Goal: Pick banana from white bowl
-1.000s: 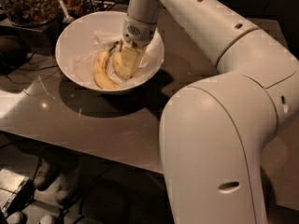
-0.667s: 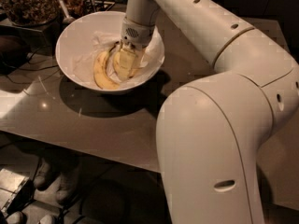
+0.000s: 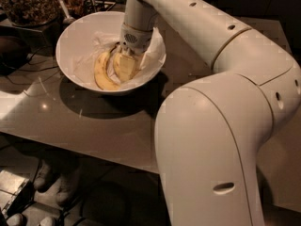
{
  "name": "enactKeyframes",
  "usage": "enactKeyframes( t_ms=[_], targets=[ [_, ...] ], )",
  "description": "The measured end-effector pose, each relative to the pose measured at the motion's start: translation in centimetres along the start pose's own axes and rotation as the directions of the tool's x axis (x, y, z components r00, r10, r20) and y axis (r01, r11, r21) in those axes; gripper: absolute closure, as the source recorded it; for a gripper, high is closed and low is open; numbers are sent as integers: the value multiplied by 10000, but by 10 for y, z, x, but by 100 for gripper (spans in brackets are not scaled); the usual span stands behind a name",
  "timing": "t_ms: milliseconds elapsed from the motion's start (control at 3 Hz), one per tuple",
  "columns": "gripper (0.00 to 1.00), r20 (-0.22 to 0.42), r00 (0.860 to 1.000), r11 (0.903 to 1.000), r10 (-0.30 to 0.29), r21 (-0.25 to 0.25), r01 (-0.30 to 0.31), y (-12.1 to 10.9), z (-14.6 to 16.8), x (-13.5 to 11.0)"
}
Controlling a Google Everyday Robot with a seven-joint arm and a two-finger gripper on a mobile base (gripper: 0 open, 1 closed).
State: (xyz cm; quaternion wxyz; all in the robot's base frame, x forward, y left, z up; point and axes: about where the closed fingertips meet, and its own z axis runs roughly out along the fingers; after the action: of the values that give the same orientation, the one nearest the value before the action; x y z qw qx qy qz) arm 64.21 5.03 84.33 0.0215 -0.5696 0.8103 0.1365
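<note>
The white bowl (image 3: 75, 41) stands at the back left of the table. A curved yellow banana (image 3: 100, 73) with a brownish stem lies in it, on the near side, over crinkled white paper. My gripper (image 3: 125, 66) reaches straight down into the bowl, just right of that banana and touching or nearly touching it. What lies under the gripper is hidden by the wrist and by the pale yellow of the gripper itself. I cannot make out a second banana.
A clear container of brown bits (image 3: 23, 4) and a utensil (image 3: 63, 8) stand behind the bowl at the back left. The glossy table (image 3: 94, 126) has its front edge near the bottom. My arm's large links (image 3: 211, 140) fill the right side. Cables lie at the left.
The gripper has moved slightly lower into the bowl. The arm's big near link has shifted slightly to the left. The banana has not moved.
</note>
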Motion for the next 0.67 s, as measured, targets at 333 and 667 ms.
enactKeyframes(
  t_ms=[333, 667],
  targets=[
    [86, -2, 10000, 10000, -3, 3, 3, 0, 0, 0],
    [100, -2, 10000, 10000, -3, 3, 3, 0, 0, 0]
  ],
)
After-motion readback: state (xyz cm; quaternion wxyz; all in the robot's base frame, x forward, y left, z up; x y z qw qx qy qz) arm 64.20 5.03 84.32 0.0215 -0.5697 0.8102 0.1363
